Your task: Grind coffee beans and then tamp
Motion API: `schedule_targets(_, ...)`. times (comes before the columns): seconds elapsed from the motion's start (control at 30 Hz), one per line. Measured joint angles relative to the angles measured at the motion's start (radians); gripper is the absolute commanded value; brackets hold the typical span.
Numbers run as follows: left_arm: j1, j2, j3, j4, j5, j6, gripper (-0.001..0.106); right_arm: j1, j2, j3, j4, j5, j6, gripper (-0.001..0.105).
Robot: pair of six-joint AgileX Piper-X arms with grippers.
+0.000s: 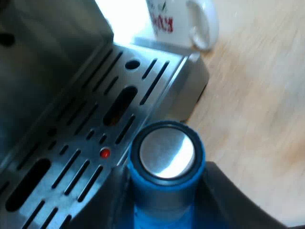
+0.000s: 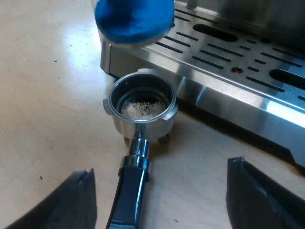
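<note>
Our left claw is clamped around the blue tamper. Its steel face is turned toward the camera, and it hangs over the edge of the espresso machine's drip tray. A mug stands by the tray's corner.

From the right wrist we see that tamper above the metal holder, which stands on the table just beside the tray. Our right claw is spread wide. The holder's dark handle lies between its fingers, touching neither.

We judge the tamper solid, stiff and fairly weighty. Its smooth blue body could slip, so a grip around the barrel suits it. The holder looks rigid and heavy at the basket end, and it may skid or tip on the wood under a press. We'd take the handle close to the basket.

The handle's far end is cut off. The basket shows a pale layer with dark specks, and we can't tell how much coffee that is. Nor can we tell whether the tamper is squarely over the basket.
</note>
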Motion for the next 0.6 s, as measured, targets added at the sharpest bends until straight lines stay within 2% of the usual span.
schedule_targets(0.6,0.0,0.14,-0.001,-0.014,0.0,0.0,0.021,0.0,0.0,0.0,0.0,0.0,0.0,0.06)
